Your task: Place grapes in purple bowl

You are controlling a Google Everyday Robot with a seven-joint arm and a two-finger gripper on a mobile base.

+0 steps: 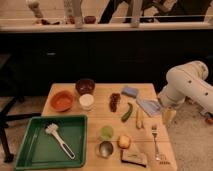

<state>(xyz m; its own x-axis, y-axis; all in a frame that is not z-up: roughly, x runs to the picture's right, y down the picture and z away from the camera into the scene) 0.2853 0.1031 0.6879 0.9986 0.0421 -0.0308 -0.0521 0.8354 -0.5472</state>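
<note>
- A green tray (35, 144) fills the front-left corner of the table (100, 114), with a white brush (59, 140) lying in it.
- The orange bowl (62, 100) sits close to the left edge. The purple bowl (85, 85) stands behind it near the back edge, with a white cup (86, 101) just in front.
- The grapes (115, 102) lie mid-table, apart from the purple bowl, with bare wood between them. A green pepper (127, 112) lies just to their right.
- The gripper (168, 116) hangs at the table's right edge, beside a blue cloth (149, 106). Whether it is spread or closed cannot be told.
</note>
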